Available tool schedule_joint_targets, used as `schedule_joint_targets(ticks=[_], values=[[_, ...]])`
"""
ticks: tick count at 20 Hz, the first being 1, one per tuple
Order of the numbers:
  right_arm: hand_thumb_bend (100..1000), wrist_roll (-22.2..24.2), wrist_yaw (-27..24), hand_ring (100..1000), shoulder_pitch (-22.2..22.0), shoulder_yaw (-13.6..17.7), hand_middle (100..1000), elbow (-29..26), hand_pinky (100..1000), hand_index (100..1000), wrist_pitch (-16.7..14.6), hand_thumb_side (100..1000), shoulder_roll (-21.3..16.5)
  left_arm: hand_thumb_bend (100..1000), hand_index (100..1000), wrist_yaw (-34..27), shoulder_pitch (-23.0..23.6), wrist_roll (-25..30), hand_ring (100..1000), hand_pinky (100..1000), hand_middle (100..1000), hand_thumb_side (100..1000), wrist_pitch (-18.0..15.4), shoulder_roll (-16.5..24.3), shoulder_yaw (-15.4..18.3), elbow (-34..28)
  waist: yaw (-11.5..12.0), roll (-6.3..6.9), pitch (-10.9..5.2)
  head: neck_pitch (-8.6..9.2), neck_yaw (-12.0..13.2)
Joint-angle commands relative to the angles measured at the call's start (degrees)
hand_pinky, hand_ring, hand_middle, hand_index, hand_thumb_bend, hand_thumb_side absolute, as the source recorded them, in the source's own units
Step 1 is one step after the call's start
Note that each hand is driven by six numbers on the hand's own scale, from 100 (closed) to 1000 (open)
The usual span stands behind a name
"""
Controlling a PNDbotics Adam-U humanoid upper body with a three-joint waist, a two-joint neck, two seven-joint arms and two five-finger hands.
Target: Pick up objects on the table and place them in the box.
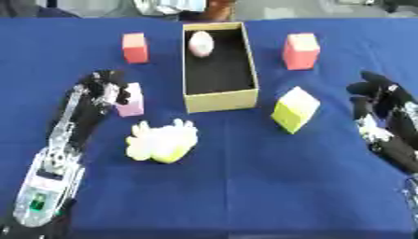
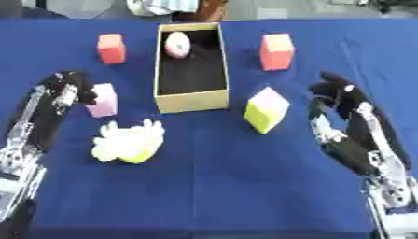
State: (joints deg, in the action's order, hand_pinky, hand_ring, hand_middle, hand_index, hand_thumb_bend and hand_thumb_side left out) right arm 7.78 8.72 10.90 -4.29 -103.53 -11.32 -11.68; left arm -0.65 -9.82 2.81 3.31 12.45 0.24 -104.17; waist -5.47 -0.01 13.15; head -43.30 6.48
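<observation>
An open box [image 1: 222, 100] with tan walls and a black floor stands at the middle back; a pink-white egg-shaped thing [image 1: 201, 43] lies at its far end. My left hand [image 1: 102, 88] is left of the box, its fingers curled against the left side of a small pink block [image 1: 132, 103] on the cloth. A pale yellow soft toy [image 1: 163, 141] lies in front of that block. A yellow-green cube [image 1: 295, 109] sits tilted right of the box. My right hand [image 2: 351, 116] stands open at the right, fingers up, holding nothing.
A red block [image 1: 135, 47] stands left of the box's far end and a red-pink block [image 1: 300, 51] to its right. A blue cloth [image 1: 245, 186] covers the table. People and clutter show beyond the far edge.
</observation>
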Motion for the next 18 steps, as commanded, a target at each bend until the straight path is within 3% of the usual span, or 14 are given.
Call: schedule_joint_targets(ticks=[1, 11, 18], values=[[100, 0.03, 0.23, 832, 0.52, 0.11, 724, -1.2, 816, 907, -0.09, 464, -0.43, 167, 709, 0.17, -0.5, 0.03, 581, 599, 552, 560, 0.04, 0.59, 0.38, -0.87, -0.05, 0.36, -1.61, -0.01, 0.12], [100, 0.07, 0.26, 833, 0.45, 0.15, 724, -1.12, 817, 907, -0.09, 463, -0.42, 183, 717, 0.85, -0.77, 0.66, 603, 611, 572, 542, 0.19, 1.71, 0.4, -0.97, -0.04, 0.4, -1.66, -0.06, 0.13], [100, 0.13, 0.34, 833, 0.34, 0.1, 724, -0.94, 817, 907, -0.11, 462, -0.62, 249, 760, 5.66, -3.19, 4.72, 676, 666, 630, 425, -0.63, 11.04, -0.29, -1.4, -0.28, 0.66, -1.74, -0.11, 0.15]])
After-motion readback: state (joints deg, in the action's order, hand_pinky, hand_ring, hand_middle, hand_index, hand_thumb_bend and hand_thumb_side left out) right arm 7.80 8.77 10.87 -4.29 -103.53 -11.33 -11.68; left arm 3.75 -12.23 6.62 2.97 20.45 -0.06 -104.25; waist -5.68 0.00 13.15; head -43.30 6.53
